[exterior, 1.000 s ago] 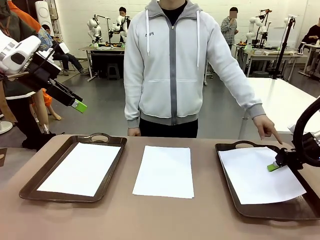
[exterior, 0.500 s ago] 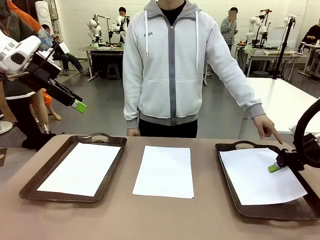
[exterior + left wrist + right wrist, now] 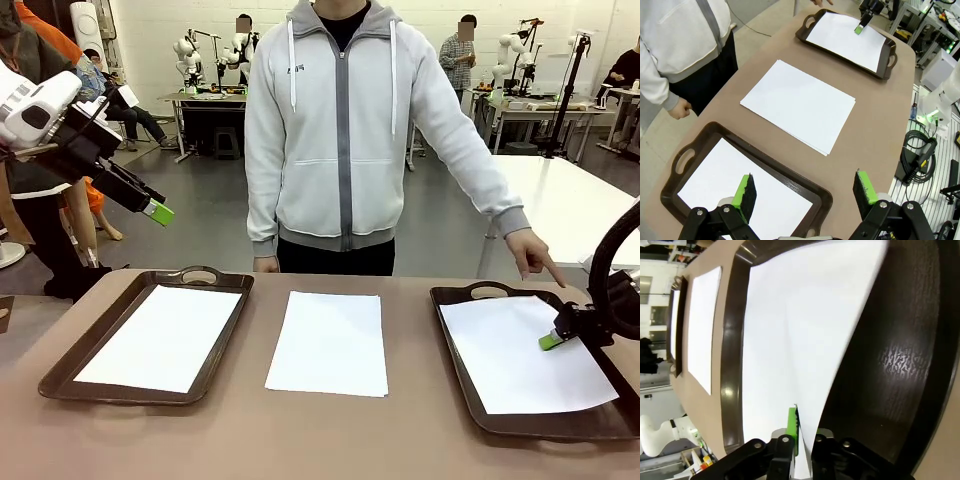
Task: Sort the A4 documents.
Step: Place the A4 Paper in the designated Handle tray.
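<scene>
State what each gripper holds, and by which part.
The left gripper, open, holds nothing. The right gripper has an edge of the sheet between its fingers; whether it grips cannot be told.

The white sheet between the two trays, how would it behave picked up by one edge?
Probably floppy: the middle sheet looks thin, and the sheet in the right tray appears bowed. Lying flat on the smooth table, likely hard to grasp, apt to slide.
</scene>
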`<action>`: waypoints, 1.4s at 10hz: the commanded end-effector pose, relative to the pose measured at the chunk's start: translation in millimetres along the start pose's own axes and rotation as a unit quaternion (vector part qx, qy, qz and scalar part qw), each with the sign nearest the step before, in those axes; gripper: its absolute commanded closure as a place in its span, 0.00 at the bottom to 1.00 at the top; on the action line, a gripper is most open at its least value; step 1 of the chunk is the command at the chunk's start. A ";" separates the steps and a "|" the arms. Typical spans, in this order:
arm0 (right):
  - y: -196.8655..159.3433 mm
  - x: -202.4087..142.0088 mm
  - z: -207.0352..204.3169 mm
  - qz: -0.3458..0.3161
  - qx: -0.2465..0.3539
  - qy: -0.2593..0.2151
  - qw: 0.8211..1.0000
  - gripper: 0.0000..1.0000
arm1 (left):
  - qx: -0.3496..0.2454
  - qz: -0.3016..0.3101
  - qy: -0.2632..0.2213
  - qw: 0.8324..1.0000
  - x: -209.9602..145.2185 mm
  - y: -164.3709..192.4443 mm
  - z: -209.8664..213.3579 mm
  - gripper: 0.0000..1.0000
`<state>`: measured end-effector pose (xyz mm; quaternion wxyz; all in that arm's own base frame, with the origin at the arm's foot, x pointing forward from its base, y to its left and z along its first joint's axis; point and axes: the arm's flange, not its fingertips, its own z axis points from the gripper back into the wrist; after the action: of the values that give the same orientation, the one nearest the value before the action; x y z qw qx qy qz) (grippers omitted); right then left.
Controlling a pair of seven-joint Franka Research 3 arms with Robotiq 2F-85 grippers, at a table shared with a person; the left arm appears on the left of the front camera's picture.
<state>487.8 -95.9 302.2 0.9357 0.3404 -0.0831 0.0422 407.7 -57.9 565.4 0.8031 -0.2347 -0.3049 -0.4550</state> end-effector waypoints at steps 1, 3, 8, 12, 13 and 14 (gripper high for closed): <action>7.7 -4.6 4.2 -0.011 -0.030 -0.007 0.999 0.70 | -0.002 -0.009 -0.003 1.000 -1.8 0.1 0.5 0.00; 12.4 -6.9 8.3 -0.002 -0.057 -0.024 0.998 0.53 | -0.002 -0.009 -0.003 1.000 -1.8 0.1 0.5 0.00; 21.3 -22.0 28.5 -0.018 -0.173 -0.046 0.984 0.12 | -0.002 -0.009 -0.003 1.000 -1.8 0.1 0.5 0.00; 33.2 -18.6 34.2 -0.013 -0.188 -0.082 0.979 0.00 | -0.002 -0.009 -0.003 1.000 -1.8 0.1 0.5 0.00; 35.4 -18.4 38.4 -0.012 -0.193 -0.088 0.977 0.00 | -0.002 -0.009 -0.003 1.000 -1.8 0.1 0.5 0.00; 35.4 -17.6 39.4 -0.012 -0.193 -0.089 0.977 0.00 | -0.002 -0.009 -0.003 1.000 -1.8 0.1 0.5 0.00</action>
<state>467.3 -98.1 351.7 0.9711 0.1694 -0.1678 -0.0036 407.7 -57.8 565.4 0.8031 -0.2347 -0.3049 -0.4550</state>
